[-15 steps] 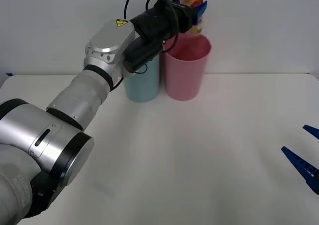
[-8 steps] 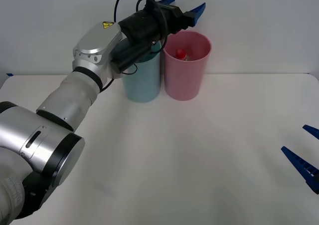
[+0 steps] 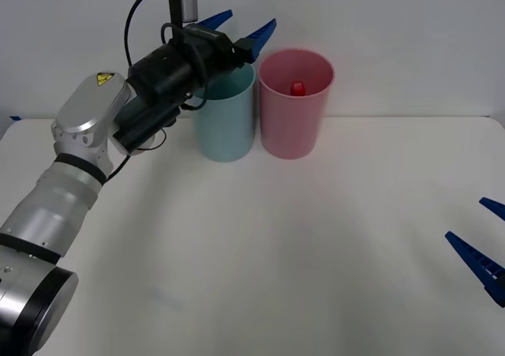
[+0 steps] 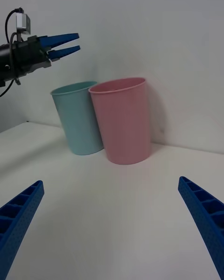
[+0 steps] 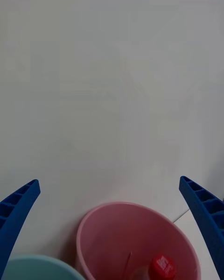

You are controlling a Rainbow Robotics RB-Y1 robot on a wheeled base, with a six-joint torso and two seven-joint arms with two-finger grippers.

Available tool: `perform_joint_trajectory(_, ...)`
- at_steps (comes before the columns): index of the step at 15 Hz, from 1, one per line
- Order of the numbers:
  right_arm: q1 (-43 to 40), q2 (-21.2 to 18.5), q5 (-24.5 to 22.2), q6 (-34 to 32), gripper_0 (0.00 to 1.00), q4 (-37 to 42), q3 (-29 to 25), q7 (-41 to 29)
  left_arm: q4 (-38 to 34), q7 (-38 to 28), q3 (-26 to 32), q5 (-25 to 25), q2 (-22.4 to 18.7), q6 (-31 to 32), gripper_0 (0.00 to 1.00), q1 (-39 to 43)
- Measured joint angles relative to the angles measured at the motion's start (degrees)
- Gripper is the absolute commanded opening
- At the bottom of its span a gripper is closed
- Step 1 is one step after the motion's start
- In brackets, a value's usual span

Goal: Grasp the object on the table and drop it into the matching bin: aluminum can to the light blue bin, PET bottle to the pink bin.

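two bins (image 3: 296, 103) (image 3: 227, 115) on white table (image 3: 316, 237) | plain wall (image 3: 410, 40) | both pincers (image 3: 242, 26) (image 3: 483, 241) spread

PET bottle (image 3: 297, 88) now inside pink bin (image 3: 293, 127)

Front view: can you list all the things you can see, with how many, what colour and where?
pink bin: one, pink, standing at the back of the table, touching or almost touching the light blue bin on its left.
light blue bin: one, light blue, at the back of the table, under the left tool.
PET bottle: one, red cap showing, standing cap-up inside the pink bin.
table: one, white, wide and flat, holding both bins.
left tool: one, blue fingers, open, up in the air over the light blue bin, holding nothing.
right tool: one, blue fingers, open, low at the right edge of the table.
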State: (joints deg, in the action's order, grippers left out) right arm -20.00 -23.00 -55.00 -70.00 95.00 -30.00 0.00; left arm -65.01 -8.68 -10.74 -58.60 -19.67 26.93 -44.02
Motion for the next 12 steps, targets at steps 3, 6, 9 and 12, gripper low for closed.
perform_joint_trajectory(3, 0.0, 0.0, 0.0, 0.0, 1.00, 0.0, 0.0, 0.0, -6.1, -0.1, 1.7, 2.7, -4.5, 2.8, 1.00, 6.6)
perform_joint_trajectory(6, 0.0, 0.0, 0.0, 0.0, 1.00, 0.0, 0.0, 0.0, -10.3, -0.3, 8.6, 1.6, -6.2, 9.6, 1.00, 13.3)
perform_joint_trajectory(9, 0.0, 0.0, 0.0, 0.0, 1.00, 0.0, 0.0, 0.0, -13.3, -0.4, 14.5, 1.3, -7.7, 15.0, 1.00, 19.2)
perform_joint_trajectory(12, 0.0, 0.0, 0.0, 0.0, 1.00, 0.0, 0.0, 0.0, -16.2, -0.3, 20.6, 1.1, -8.9, 20.4, 1.00, 25.3)
